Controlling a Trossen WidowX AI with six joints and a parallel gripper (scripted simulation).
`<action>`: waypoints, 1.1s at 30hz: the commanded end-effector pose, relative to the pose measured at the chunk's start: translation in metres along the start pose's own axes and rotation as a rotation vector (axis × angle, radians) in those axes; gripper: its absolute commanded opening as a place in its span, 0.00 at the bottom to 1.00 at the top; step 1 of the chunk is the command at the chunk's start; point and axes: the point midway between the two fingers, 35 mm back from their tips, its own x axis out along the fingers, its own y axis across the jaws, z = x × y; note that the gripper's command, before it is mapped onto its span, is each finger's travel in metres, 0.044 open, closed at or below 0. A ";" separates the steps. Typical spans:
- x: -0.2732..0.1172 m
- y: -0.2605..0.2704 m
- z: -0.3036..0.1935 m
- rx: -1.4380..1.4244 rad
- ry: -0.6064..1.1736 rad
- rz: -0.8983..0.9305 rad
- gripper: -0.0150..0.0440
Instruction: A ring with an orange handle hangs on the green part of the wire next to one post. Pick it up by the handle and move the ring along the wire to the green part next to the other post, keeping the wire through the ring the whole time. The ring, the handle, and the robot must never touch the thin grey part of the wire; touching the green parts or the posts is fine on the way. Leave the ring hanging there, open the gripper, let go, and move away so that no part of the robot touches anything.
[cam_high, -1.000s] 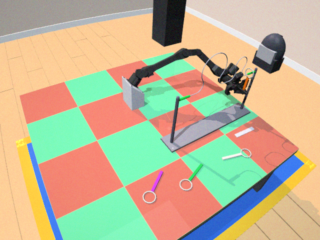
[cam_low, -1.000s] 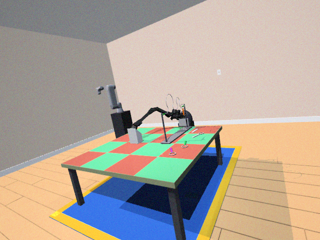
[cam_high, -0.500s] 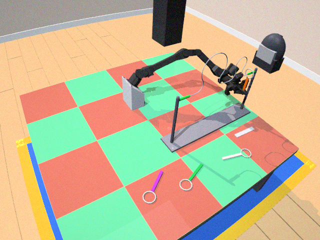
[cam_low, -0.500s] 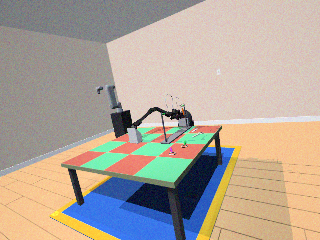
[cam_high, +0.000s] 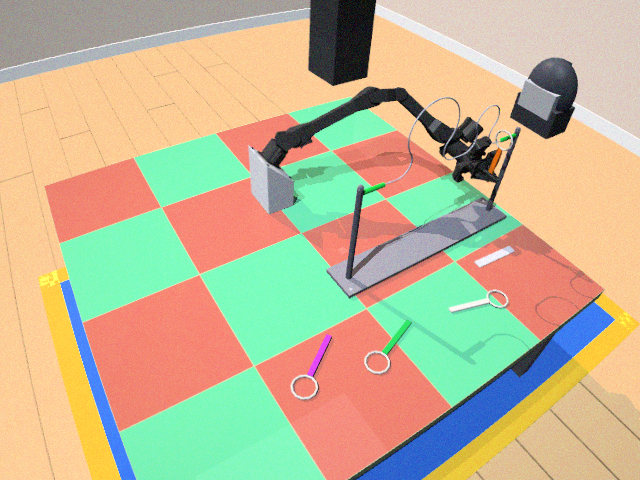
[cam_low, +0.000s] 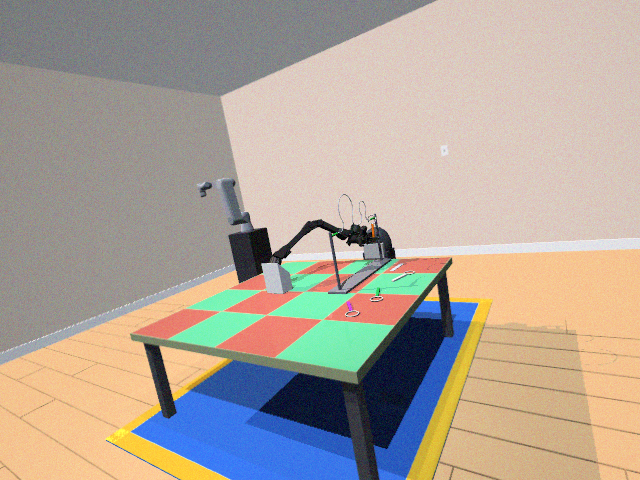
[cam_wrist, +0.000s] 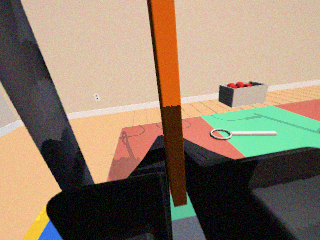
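The white ring (cam_high: 496, 140) hangs around the green part (cam_high: 509, 137) of the wire beside the far post (cam_high: 495, 191) (cam_wrist: 37, 95). Its orange handle (cam_high: 495, 161) (cam_low: 373, 230) (cam_wrist: 165, 60) points down. My gripper (cam_high: 492, 171) (cam_wrist: 166, 139) is shut on the handle's lower part, close beside the far post; whether it touches the post I cannot tell. The grey wire (cam_high: 409, 155) rises in loops, in front of my wrist in the top view, and ends at the other green part (cam_high: 374, 188) by the near post (cam_high: 354, 232). The ring is out of the wrist view.
The posts stand on a grey base plate (cam_high: 413, 248). On the table lie a white-handled ring (cam_high: 467, 305) (cam_wrist: 255, 133), a green-handled ring (cam_high: 397, 337), a purple-handled ring (cam_high: 319, 355) and a pale flat bar (cam_high: 494, 256). A dark domed object (cam_high: 553, 82) stands beyond the far post.
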 end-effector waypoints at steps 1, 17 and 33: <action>-0.008 -0.003 0.002 0.007 0.057 0.002 0.00; -0.041 -0.020 0.009 -0.004 0.335 -0.002 0.00; -0.057 -0.046 0.015 -0.084 0.473 -0.031 0.00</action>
